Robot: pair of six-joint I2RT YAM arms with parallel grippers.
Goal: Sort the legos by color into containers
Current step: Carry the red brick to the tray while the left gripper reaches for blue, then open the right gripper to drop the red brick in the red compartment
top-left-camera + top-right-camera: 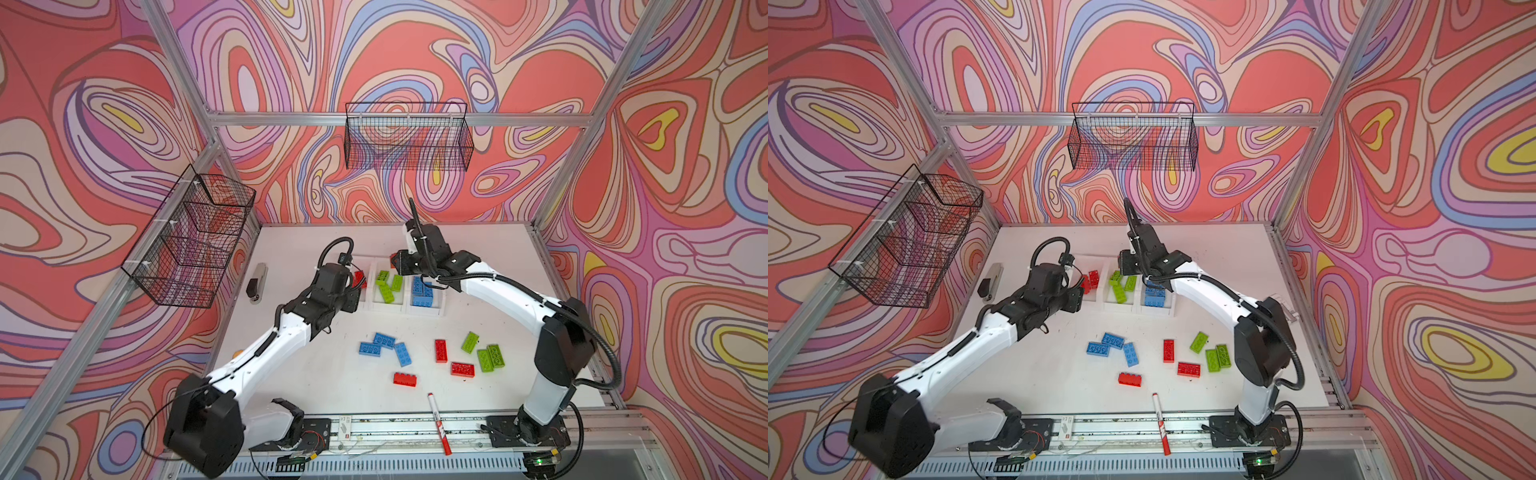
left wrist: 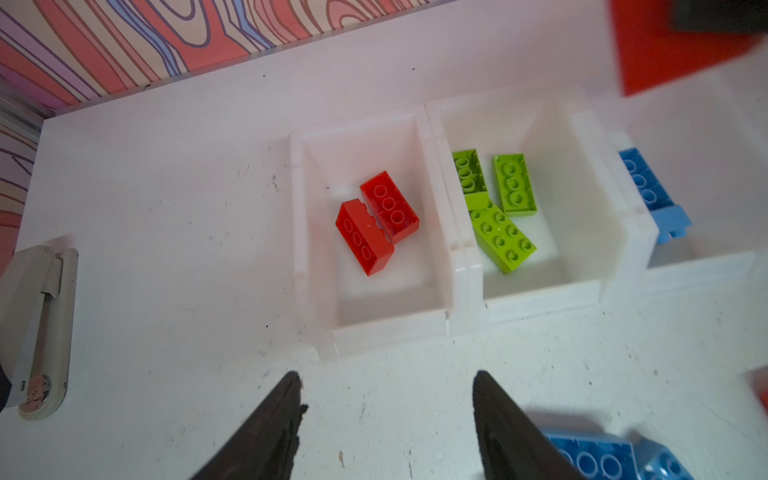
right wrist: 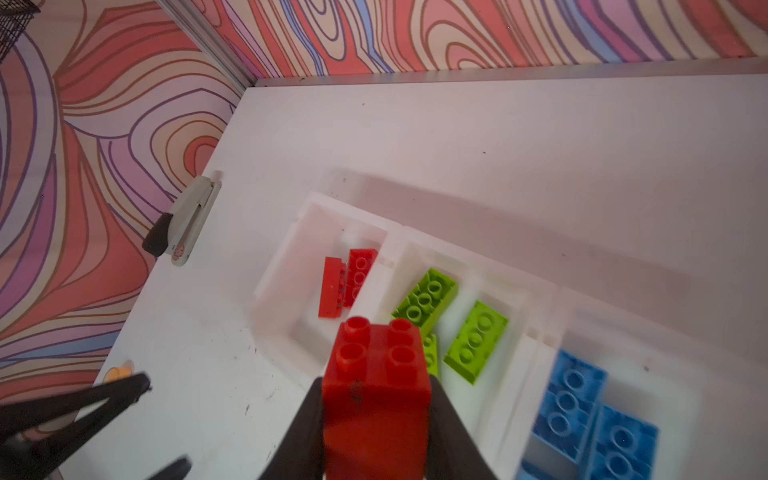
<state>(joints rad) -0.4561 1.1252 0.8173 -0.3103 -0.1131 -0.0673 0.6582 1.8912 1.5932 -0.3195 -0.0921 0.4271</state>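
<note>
Clamping 1 red brick (image 3: 376,370) in my right claw (image 3: 376,390), I hang over the 3 bins (image 1: 424,311) — the left bin (image 3: 353,214) holds 2 reds (image 2: 382,220), so it belongs there; my left claw (image 2: 386,376) hovers wide, empty.

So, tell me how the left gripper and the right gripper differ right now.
The left gripper stands open; the right gripper is shut. The left gripper holds nothing; the right gripper clamps a red brick by its sides. The left gripper hangs over bare table just short of the red-brick bin; the right gripper hangs above the white bins. Both have dark tapered fingers.
</note>
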